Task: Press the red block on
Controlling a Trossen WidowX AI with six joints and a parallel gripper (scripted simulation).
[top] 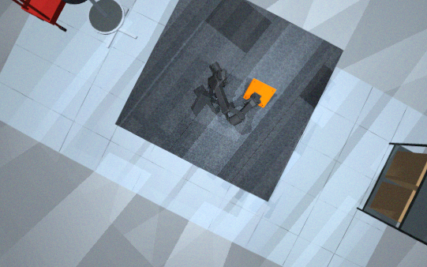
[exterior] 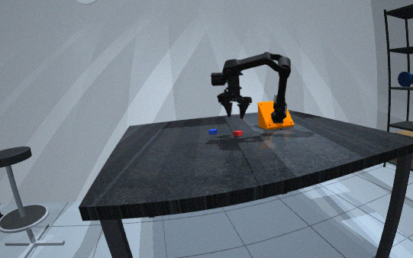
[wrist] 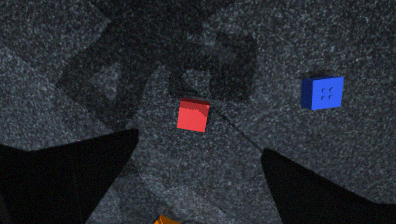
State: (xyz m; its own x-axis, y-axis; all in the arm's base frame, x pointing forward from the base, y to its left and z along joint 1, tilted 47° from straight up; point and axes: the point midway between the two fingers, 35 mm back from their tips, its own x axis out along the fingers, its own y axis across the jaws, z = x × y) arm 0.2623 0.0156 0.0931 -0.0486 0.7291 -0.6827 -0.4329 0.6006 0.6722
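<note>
The largest thing near my work is the dark tabletop [top: 154,130] [exterior: 160,168], and the red block [exterior: 237,133] [wrist: 193,117], my landmark, rests on it. My orange wedge-shaped mount [top: 266,88] [exterior: 265,116] stands behind and to one side of the red block in the exterior view. My gripper [exterior: 236,117] [wrist: 200,144] hangs above the red block, fingers spread about as wide as they go, with nothing between them. In the wrist view the red block lies beyond the line of my fingertips, slightly left of centre between them.

The blue block [exterior: 213,131] [wrist: 327,93] sits apart from the red block, to its right in the wrist view, with four small studs facing up. The top view hides both blocks under my arm.

I judge the red block light and stiff, likely hard plastic: it should bear a firm squeeze, but its smooth sides could slip or twist if I catch a corner. I want my pads flat on two opposite side faces, centred, with the underside left free for the studs. It looks slightly turned against my fingers, so a small wrist turn may be needed.
</note>
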